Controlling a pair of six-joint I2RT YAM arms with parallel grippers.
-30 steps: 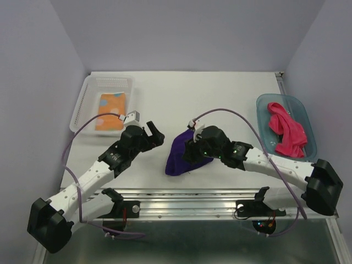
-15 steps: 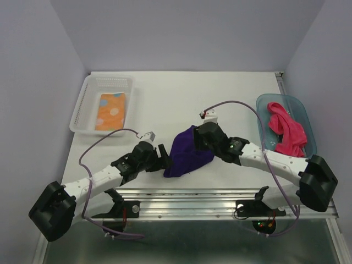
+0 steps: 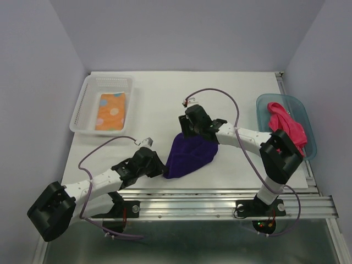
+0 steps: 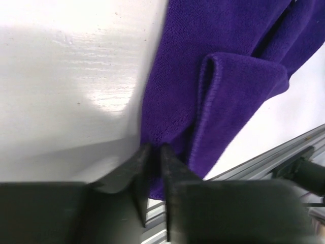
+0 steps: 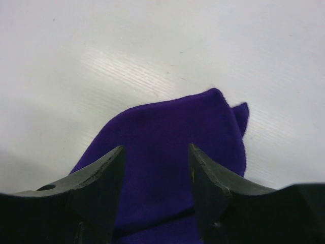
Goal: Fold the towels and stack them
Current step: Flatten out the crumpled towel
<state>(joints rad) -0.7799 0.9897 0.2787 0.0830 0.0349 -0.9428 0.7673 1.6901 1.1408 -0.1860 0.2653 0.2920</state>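
A dark purple towel [image 3: 191, 155] lies crumpled on the white table near the front rail. My left gripper [image 3: 163, 168] is shut on its near-left edge; in the left wrist view the fingers [image 4: 170, 168] pinch the purple towel [image 4: 223, 76], which has a folded flap. My right gripper [image 3: 189, 130] hovers open over the towel's far end, and the purple towel [image 5: 167, 137] shows between the right gripper's [image 5: 156, 153] spread fingers. An orange dotted towel [image 3: 111, 111] lies folded in the clear basket. A pink-red towel [image 3: 287, 130] lies bunched in the teal tub.
The clear plastic basket [image 3: 89, 92] stands at the back left and the teal tub [image 3: 265, 104] at the right edge. The metal front rail [image 3: 209, 193] runs just in front of the purple towel's near edge. Purple cables loop above both arms.
My left gripper came down to the purple towel's near-left edge and shut on it. My right gripper slid from the towel's middle to its far end and stayed open.
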